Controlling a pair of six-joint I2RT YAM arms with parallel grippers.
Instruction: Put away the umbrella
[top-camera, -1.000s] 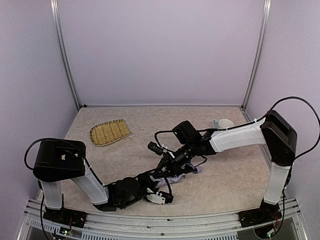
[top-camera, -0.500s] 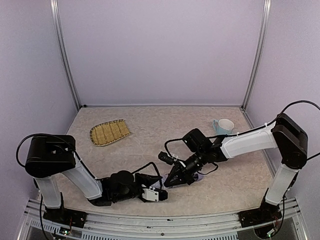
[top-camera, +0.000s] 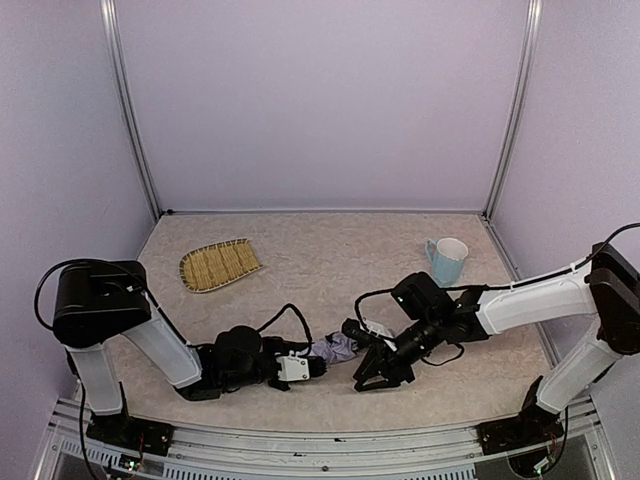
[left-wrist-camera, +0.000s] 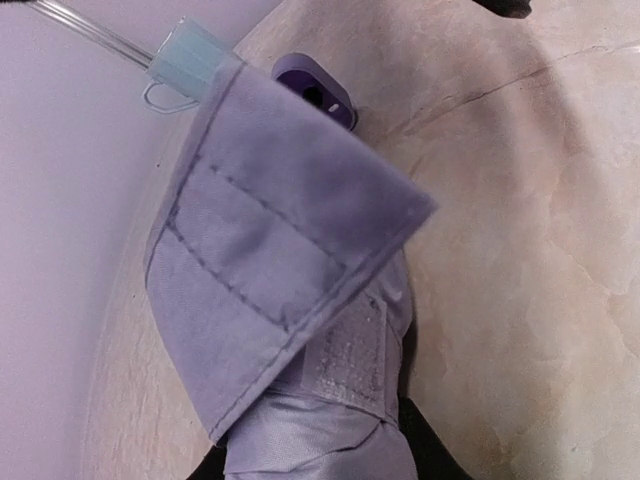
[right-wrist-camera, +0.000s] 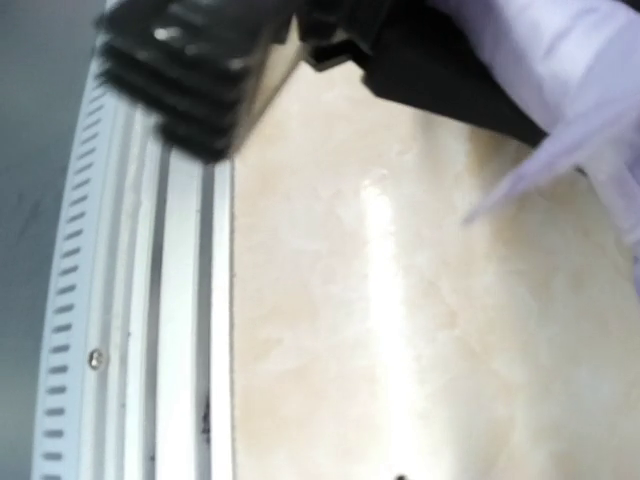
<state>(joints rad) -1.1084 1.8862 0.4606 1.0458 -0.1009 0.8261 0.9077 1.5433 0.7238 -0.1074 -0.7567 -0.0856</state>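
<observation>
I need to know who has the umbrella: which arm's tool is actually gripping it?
The left tool, closed on the folded umbrella. The right tool lies beside the umbrella, not around it.

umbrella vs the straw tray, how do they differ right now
The umbrella is pale lavender fabric, folded into a soft bundle; the tray is tan woven straw, flat and stiff. The umbrella is near the front edge, mid-table; the tray lies farther back on the left. The umbrella is clamped in the left gripper; the tray lies free, with nothing touching it. Only the tray lies on the table.
</observation>
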